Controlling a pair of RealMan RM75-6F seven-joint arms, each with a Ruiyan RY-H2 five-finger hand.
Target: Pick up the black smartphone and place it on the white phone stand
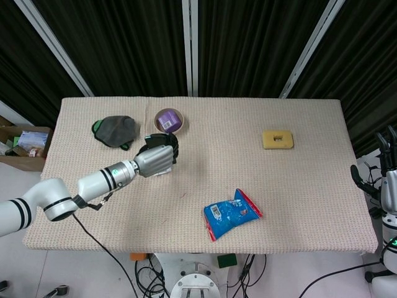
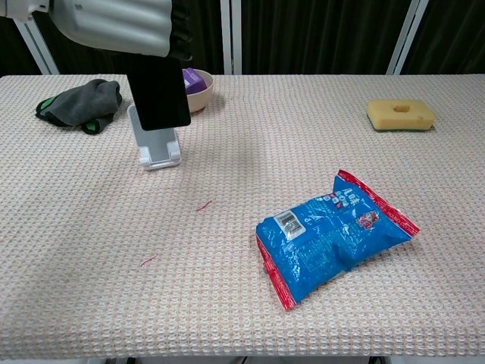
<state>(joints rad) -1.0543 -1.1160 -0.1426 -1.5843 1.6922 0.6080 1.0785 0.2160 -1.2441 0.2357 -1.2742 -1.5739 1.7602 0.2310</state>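
The left hand (image 1: 155, 159) is gripping one flat black smartphone (image 2: 159, 92), fingers wrapped around it, just above one white phone stand (image 2: 154, 149). The right hand (image 1: 386, 162) is hanging off the table's right side; whether it is spread or curled cannot be told.

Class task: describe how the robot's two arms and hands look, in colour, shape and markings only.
The left arm is a glossy white tube with black bands at its joints and a small green light near the wrist. The left hand has a ribbed silver back and black fingers. The right hand shows dark fingers above a pale wrist.
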